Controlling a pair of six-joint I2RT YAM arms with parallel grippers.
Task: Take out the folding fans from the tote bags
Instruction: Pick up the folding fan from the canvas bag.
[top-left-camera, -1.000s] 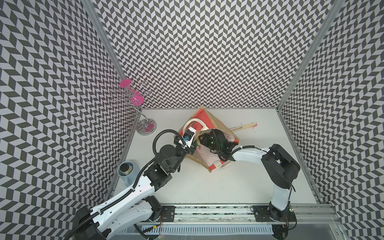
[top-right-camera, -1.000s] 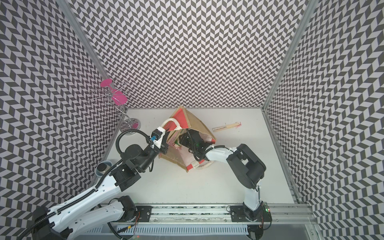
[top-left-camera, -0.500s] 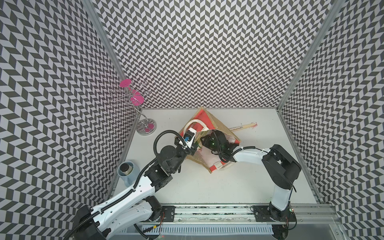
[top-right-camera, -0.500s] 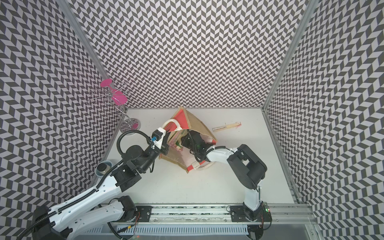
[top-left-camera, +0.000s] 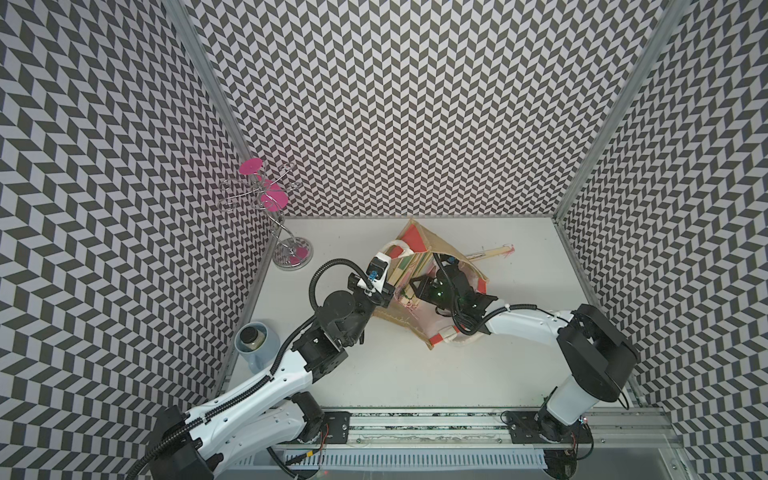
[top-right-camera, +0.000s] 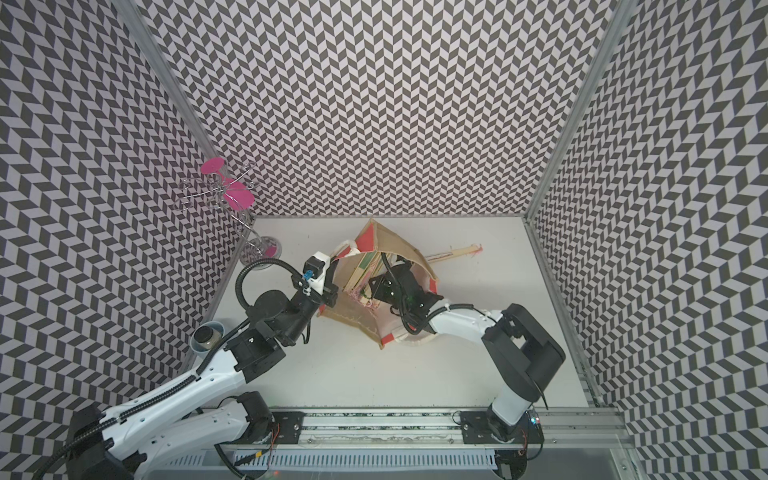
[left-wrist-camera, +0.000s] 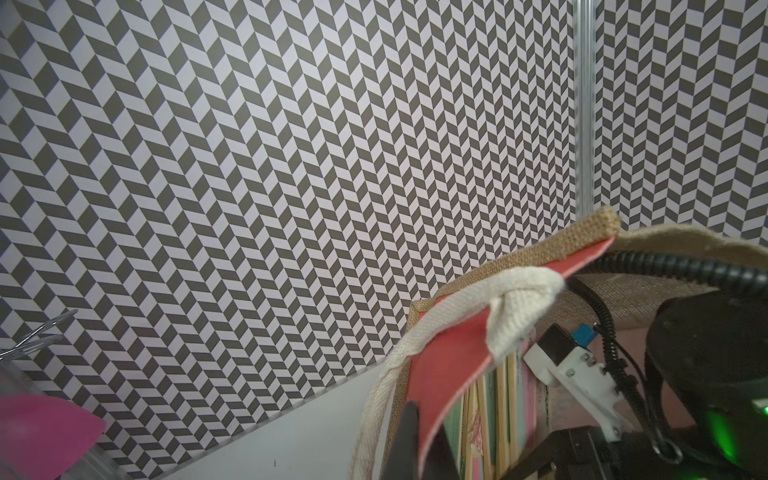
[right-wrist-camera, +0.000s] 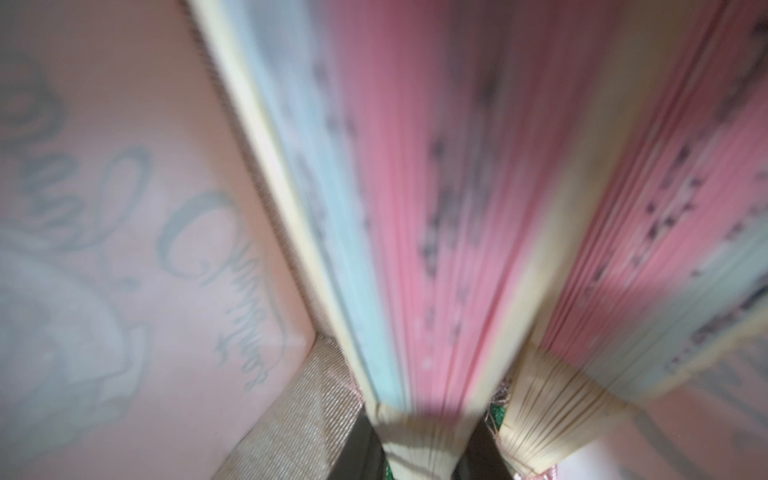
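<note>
The tan jute tote bag (top-left-camera: 440, 245) (top-right-camera: 395, 241) lies tilted mid-table, mouth up. My left gripper (left-wrist-camera: 422, 432) (top-left-camera: 388, 291) is shut on its red trim at the rim, beside the white handle (left-wrist-camera: 498, 307). Several closed folding fans (top-left-camera: 409, 266) (top-right-camera: 361, 270) stand inside. My right gripper (right-wrist-camera: 419, 453) reaches into the bag, with only its wrist (top-left-camera: 440, 286) showing from above. It is shut on the bamboo base of a pink and pale-blue fan (right-wrist-camera: 415, 208). Another pink fan (right-wrist-camera: 665, 249) lies right beside it. One fan (top-left-camera: 490, 252) (top-right-camera: 453, 253) rests on the table behind the bag.
A chrome wire stand with pink discs (top-left-camera: 282, 232) is at the back left corner. A blue cup (top-left-camera: 253, 345) sits against the left wall beside my left arm. Patterned walls close three sides, and a metal rail (top-left-camera: 415, 424) runs along the front.
The right wrist has edged slightly inside the bag. The left arm, the bag and the fan on the table have stayed where they were.
</note>
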